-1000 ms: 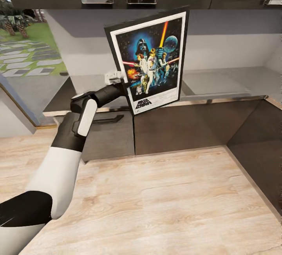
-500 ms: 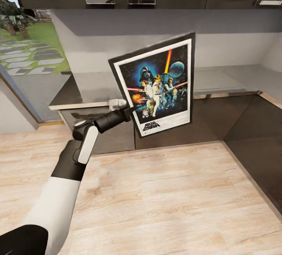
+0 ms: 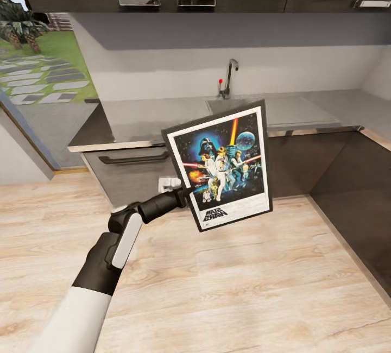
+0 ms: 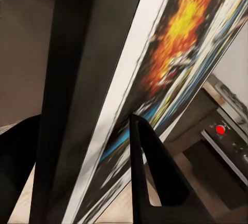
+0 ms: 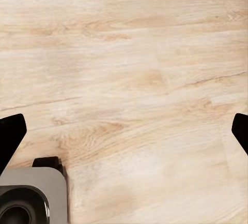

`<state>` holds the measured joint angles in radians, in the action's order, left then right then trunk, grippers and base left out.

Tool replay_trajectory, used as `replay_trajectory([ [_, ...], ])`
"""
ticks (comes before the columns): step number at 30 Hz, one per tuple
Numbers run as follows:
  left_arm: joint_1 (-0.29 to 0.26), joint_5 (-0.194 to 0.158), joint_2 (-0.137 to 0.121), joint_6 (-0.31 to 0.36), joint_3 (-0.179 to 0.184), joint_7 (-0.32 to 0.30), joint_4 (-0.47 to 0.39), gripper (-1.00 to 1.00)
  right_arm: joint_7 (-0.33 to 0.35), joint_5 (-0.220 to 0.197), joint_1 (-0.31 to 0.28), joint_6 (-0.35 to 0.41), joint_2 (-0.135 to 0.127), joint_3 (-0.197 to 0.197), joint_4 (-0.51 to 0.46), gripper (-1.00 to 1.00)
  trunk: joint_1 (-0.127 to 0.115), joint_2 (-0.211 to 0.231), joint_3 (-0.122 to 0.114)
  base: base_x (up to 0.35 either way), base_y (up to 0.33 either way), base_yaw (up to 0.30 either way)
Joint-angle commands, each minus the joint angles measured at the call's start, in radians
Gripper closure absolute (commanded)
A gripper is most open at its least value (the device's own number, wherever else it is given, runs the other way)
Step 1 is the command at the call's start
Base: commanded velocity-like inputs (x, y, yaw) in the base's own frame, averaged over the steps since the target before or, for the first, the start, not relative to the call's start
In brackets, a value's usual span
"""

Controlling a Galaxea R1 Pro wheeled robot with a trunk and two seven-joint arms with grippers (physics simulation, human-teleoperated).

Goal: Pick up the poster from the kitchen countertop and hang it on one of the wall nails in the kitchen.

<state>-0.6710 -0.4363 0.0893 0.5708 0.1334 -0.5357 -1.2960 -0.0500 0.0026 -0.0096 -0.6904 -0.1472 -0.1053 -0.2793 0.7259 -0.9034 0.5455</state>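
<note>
left gripper [image 3: 182, 193] is clasping the poster [image 3: 225, 165] (tilted) above pale wood floor [image 3: 244, 288], facing the kitchen countertop [image 3: 136, 119] and tap [image 3: 228, 79].

One poster [image 3: 225, 165], one left gripper [image 3: 182, 193], one kitchen countertop [image 3: 136, 119], one sink [image 3: 220, 104], one chrome tap [image 3: 229, 77]. Three cabinet handles [image 3: 139, 1] overhead, one drawer handle [image 3: 133, 158] below. One right gripper [image 5: 124, 133], two fingertips [image 5: 10, 133].
</note>
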Motion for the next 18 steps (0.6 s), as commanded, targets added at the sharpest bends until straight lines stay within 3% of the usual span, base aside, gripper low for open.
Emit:
replay_trajectory([
  [1,0.005,-0.009,0.0,0.008,-0.001,0.0,0.0,1.0,-0.002,0.001,0.0,-0.003,0.0,0.0,0.001,-1.0,0.0,-0.001,0.001,0.0,0.0,0.0],
  [18,0.101,-0.005,0.004,0.009,-0.004,0.0,0.001,1.0,-0.002,0.0,-0.004,-0.004,0.0,0.003,0.005,-1.0,0.0,-0.001,-0.001,0.0,0.0,0.0],
])
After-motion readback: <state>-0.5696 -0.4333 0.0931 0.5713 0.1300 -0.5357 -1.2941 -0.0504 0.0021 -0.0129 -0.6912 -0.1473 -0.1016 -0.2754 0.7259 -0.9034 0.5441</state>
